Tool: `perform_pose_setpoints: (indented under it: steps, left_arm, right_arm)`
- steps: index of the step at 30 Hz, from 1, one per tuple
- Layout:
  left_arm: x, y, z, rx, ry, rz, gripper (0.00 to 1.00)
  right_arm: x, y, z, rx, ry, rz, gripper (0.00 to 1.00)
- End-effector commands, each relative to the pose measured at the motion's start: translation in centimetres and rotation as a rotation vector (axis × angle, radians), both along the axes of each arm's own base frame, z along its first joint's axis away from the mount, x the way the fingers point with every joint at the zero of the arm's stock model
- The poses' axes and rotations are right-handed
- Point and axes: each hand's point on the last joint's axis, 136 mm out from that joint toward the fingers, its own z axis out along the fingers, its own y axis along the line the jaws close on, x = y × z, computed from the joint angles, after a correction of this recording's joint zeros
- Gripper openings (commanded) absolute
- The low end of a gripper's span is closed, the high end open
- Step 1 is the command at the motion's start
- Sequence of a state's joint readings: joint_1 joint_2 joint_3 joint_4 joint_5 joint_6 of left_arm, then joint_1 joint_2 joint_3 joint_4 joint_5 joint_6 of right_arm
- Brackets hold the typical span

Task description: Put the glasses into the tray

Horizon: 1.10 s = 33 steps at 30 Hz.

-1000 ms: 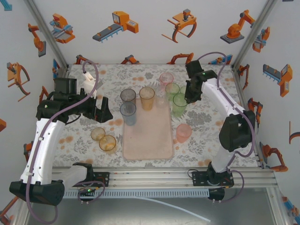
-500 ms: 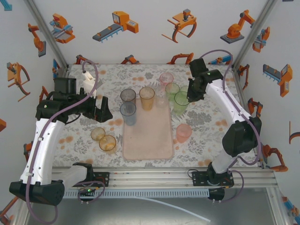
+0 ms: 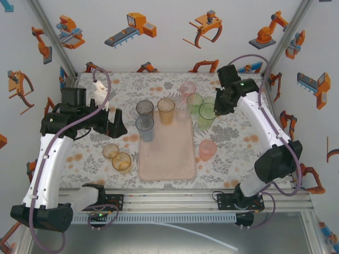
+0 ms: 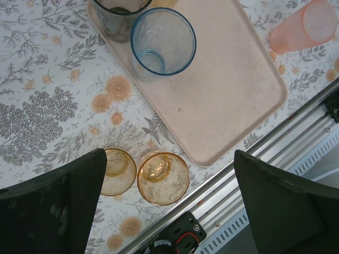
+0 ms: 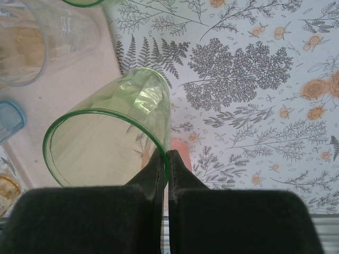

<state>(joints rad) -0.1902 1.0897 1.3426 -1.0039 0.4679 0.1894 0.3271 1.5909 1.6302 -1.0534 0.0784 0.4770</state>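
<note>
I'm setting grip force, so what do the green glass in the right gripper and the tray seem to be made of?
The green glass looks like thin, glossy translucent plastic: its tinted wall lets light through, it carries bright highlights and its rim is thin. Real glass can't be ruled out. The tray looks like matte pale-pink plastic: an even, dull surface with faint specks and a moulded, rounded rim.

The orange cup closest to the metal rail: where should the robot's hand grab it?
Grab the orange cup by its rim, coming straight down from above: it stands upright with its open mouth up. Pinch the rim's side facing the tray, since the other orange cup crowds the opposite side.
</note>
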Motion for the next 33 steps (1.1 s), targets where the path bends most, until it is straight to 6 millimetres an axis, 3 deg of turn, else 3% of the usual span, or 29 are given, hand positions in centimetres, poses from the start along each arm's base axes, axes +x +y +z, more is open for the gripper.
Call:
perform_pose_setpoints:
  steps: [1,18,25,33]
  left_arm:
    - [-0.4,-0.1,1.0,0.0,-0.028,-0.015,0.97]
    - [-0.1,-0.1,1.1,0.002,-0.028,-0.014,0.97]
    - [-0.2,-0.1,1.1,0.001,-0.026,-0.015,0.97]
    - [-0.3,-0.1,1.3,-0.003,-0.03,-0.015,0.97]
  right_arm:
    - [-0.5,1.0,3.0,0.025,-0.063,0.032,0.0]
    - [-3.4,9.5,5.8,0.022,-0.12,0.205,0.0]
    - [-4.6,13.1,4.7,0.021,-0.098,0.28,0.0]
    - [-4.6,16.4,2.7,0.042,-0.078,0.315,0.0]
